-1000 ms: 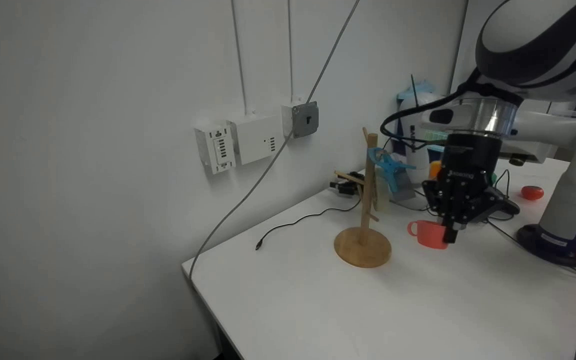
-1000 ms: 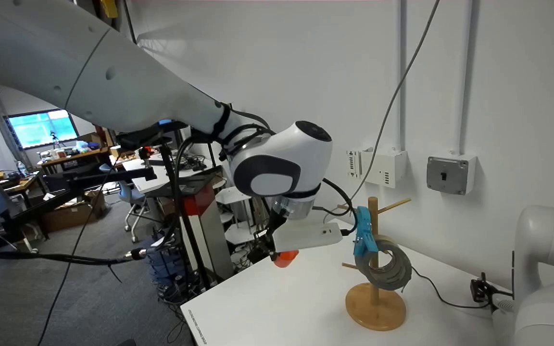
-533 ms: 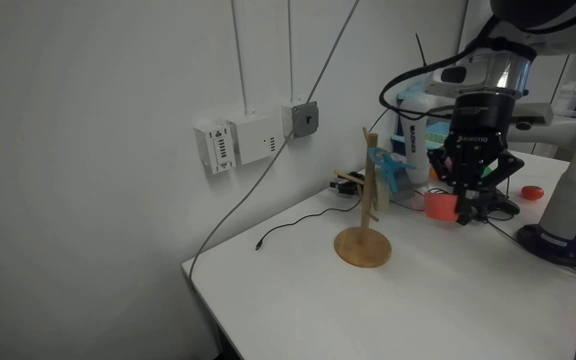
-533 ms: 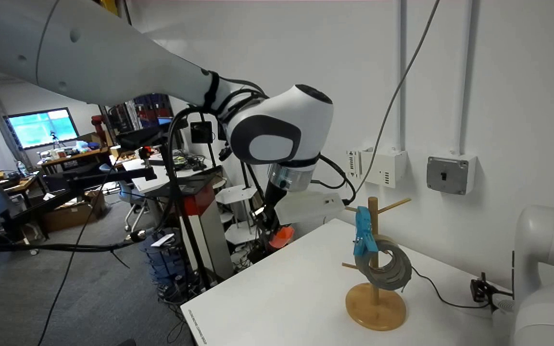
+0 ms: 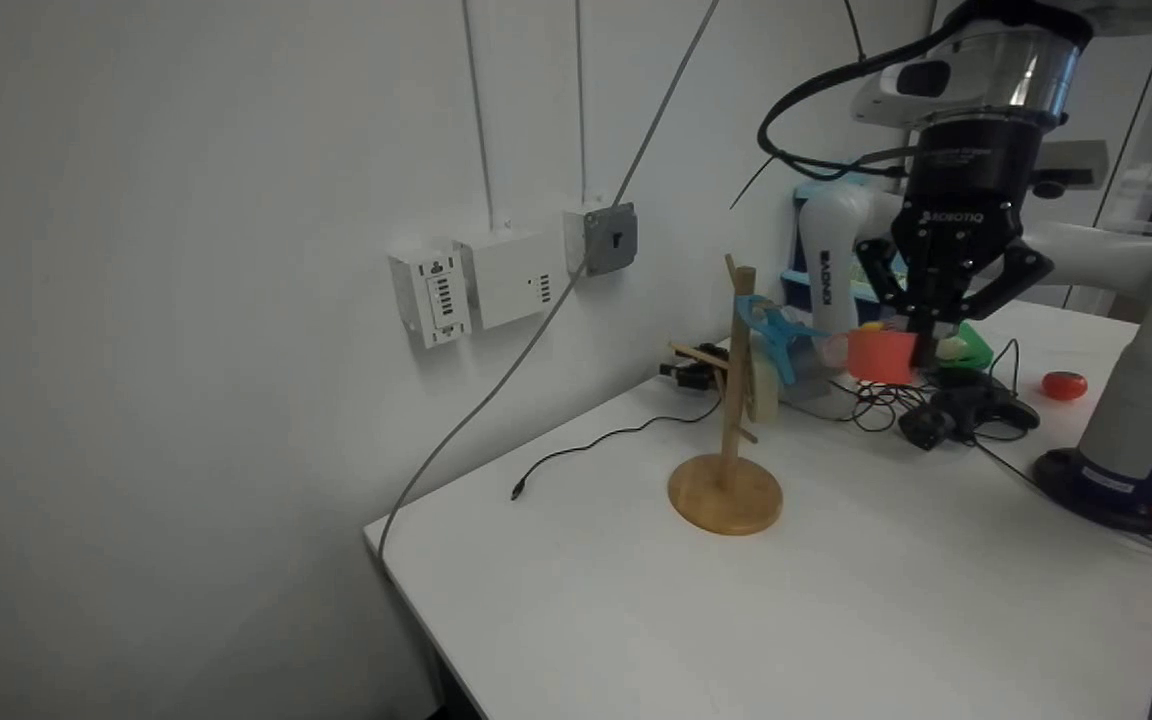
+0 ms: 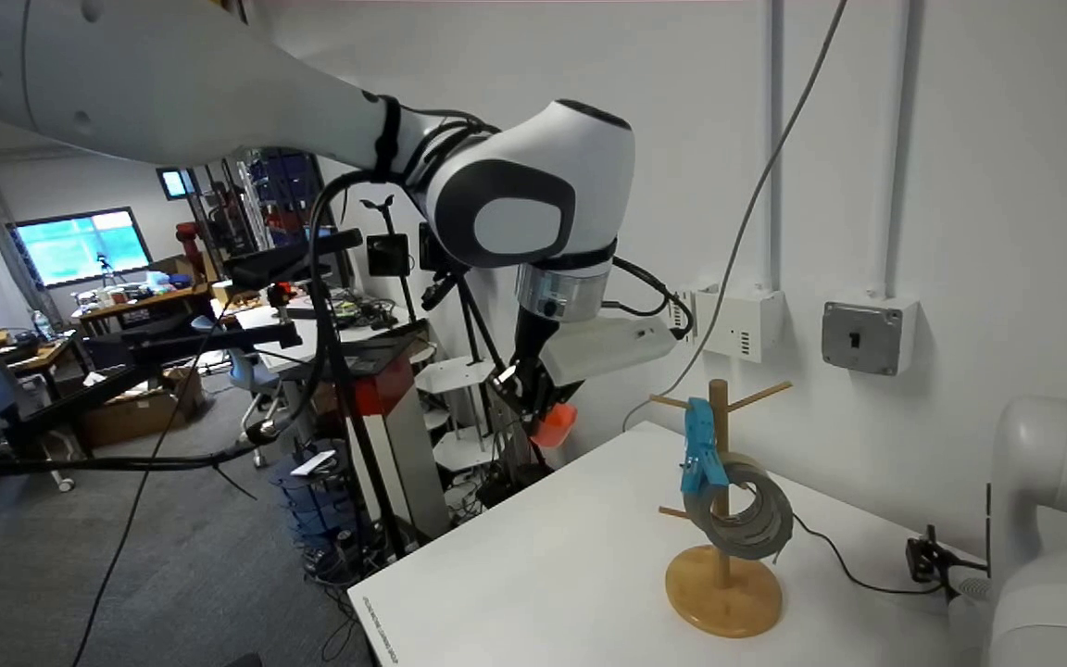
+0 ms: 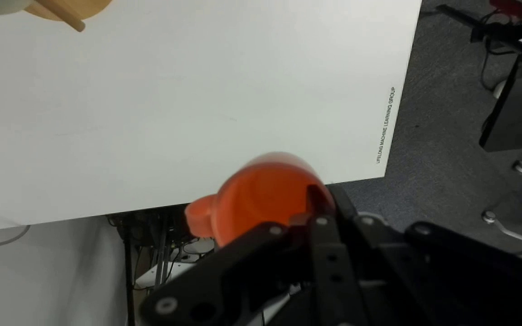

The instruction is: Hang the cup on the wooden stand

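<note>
- The white table (image 5: pixel 636 600) spreads beneath everything in both exterior views.
- The robot arm (image 6: pixel 506 208) enters from 10 o'clock in an exterior view and bends so that its gripper (image 7: pixel 331 200) points down, between 6 and 7 o'clock.
- The wooden stand (image 6: pixel 723 590) is upright on the table, apart from both the gripper and the cup (image 7: pixel 265 203). In the wrist view, part of its base and a peg show between 10 and 11 o'clock from the cup.
- A roll of grey tape (image 6: pixel 779 523) hangs on the stand, at 5 o'clock from a blue clamp (image 6: pixel 700 445) by the post; what the clamp grips, I cannot tell.
- The red-orange cup (image 6: pixel 554 424) is in the air, off the stand and off the table. In an exterior view it lies at 10 o'clock from the stand. The wrist view looks into its open mouth.
- The fingers (image 7: pixel 346 208) pinch the cup's wall at its 3 o'clock side in the wrist view: one seems to reach inside the rim, the other sits outside, though blur softens the tips. The body of the cup lies at 9 o'clock from them.
- The handle (image 7: pixel 200 216) juts toward 9 o'clock there, across the cup from the fingers and apart from them.
</note>
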You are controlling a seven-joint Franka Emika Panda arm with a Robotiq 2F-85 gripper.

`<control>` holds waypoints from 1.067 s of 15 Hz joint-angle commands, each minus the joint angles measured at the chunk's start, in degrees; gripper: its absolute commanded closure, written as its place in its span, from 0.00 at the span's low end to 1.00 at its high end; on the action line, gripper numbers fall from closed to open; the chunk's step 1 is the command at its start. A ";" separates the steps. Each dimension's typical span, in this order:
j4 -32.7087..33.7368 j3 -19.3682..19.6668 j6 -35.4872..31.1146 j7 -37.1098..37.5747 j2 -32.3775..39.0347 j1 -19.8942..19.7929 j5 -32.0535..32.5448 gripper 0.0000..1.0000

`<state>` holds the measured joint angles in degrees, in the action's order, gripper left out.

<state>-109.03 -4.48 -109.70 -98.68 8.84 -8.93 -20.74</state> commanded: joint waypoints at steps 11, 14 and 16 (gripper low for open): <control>4.21 2.61 4.95 -4.40 1.85 1.10 2.63 0.99; 8.45 3.32 12.13 -11.36 3.43 0.22 2.90 0.99; 11.55 3.85 17.56 -16.68 4.80 -0.30 1.84 0.99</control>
<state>-103.96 -1.61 -100.31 -107.83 10.45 -8.46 -18.14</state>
